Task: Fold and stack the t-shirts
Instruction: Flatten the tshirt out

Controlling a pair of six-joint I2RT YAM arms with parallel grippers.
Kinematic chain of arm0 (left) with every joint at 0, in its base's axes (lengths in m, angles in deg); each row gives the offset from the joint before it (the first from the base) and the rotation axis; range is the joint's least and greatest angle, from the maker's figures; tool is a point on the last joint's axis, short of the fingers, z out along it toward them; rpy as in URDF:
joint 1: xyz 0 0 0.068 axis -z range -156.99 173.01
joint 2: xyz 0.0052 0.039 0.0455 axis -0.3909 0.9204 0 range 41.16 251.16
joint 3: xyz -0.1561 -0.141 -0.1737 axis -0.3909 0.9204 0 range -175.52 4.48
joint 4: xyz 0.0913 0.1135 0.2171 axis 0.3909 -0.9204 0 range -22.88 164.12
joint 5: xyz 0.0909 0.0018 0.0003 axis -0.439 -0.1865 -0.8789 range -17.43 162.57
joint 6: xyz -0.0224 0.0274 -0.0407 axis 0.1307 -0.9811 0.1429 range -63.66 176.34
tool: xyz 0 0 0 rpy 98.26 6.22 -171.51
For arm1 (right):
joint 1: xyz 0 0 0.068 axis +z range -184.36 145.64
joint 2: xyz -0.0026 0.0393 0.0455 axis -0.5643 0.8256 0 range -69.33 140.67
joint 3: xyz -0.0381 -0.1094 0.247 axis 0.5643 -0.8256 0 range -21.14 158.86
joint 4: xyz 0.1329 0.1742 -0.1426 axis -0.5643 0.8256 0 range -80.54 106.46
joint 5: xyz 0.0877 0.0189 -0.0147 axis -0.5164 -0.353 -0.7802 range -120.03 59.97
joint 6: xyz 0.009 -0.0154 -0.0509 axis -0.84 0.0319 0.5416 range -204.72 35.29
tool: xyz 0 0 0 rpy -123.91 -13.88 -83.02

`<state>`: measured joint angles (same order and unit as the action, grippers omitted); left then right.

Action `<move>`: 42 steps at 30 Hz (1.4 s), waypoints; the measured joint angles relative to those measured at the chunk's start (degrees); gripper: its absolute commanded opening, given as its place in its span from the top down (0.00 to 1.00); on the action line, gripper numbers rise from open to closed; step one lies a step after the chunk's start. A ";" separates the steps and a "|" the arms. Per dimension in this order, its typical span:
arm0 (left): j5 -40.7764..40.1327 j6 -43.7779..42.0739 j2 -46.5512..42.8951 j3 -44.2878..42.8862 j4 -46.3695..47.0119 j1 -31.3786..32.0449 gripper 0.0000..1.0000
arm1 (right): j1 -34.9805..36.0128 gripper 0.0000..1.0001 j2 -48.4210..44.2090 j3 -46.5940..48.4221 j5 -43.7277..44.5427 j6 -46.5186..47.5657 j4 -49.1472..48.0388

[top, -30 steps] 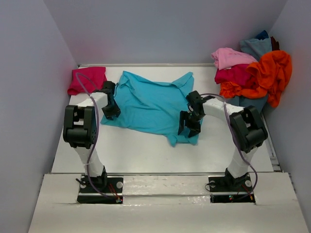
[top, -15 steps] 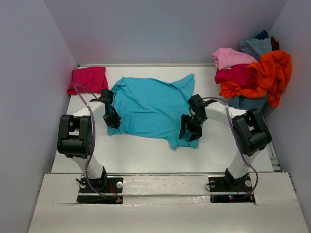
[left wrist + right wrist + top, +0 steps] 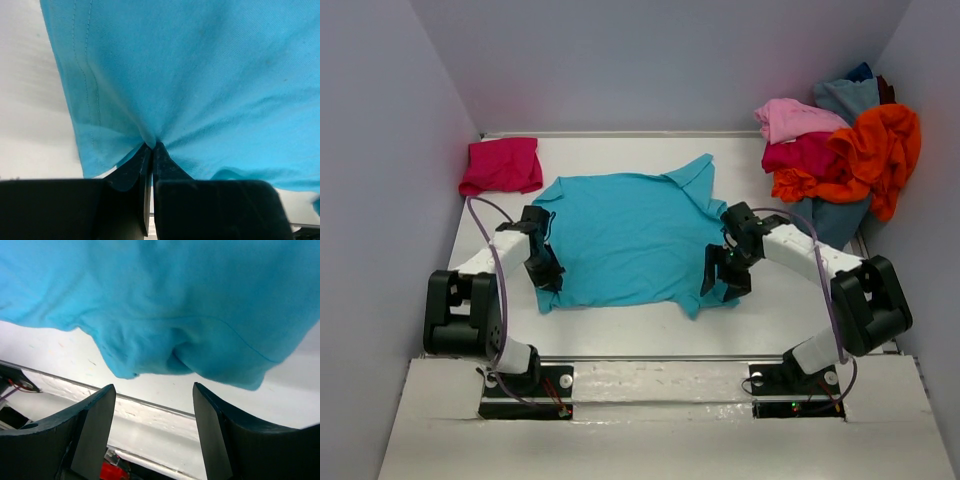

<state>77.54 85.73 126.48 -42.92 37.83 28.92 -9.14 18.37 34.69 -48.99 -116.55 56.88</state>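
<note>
Two arms on one shirt. Far left of the overhead view, a folded magenta-pink cloth t-shirt sits in the upper-left corner, I'd guess as the start of the stack. Next over, the left gripper is pinched tight on a pucker of the bright turquoise short-sleeved t-shirt at its lower-left edge, probably to tug it flat. (foldbot_fan)

Yep, the turquoise one lies spread mid-frame. Over its lower-right corner the right gripper hangs with jaws wide, holding nothing, likely lining up a grab. Upper right, a loose heap of orange, pink, crimson and blue shirts sits unfolded. Plain white tabletop, pale grey walls on three sides. (yam_tinkerer)
</note>
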 measured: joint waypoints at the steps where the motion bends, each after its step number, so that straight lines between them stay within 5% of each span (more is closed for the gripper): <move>1: -0.02 -0.15 -0.96 0.33 -0.57 0.00 0.88 | 0.00 0.31 -0.76 -0.90 0.04 -0.04 0.24; 9: -1.20 -1.29 -5.46 2.27 -3.34 0.44 0.88 | 0.00 0.31 -4.20 -4.68 0.13 -0.74 2.29; 15: -2.82 -1.92 -3.74 -4.57 -5.42 1.51 0.79 | 0.00 0.31 -0.96 4.98 2.47 -0.79 3.41; 20: -2.84 -2.21 -3.50 -9.46 -5.57 2.03 0.33 | 0.00 0.31 2.32 14.88 3.67 0.13 3.43; 21: -2.84 -2.47 -3.50 -9.75 -5.60 2.05 0.31 | 0.00 0.31 2.82 16.35 3.78 0.35 3.45; 34: -3.52 -2.05 -0.79 -11.08 -5.99 2.27 0.27 | 0.00 0.31 10.54 18.25 4.33 1.49 2.58; 42: -5.73 -1.70 12.20 -25.35 -4.26 2.27 0.27 | 0.00 0.31 20.68 33.35 7.96 2.23 2.71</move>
<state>71.82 84.02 138.67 -68.27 33.57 31.20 -9.14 39.05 68.05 -41.03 -114.32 59.59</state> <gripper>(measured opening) 0.728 0.688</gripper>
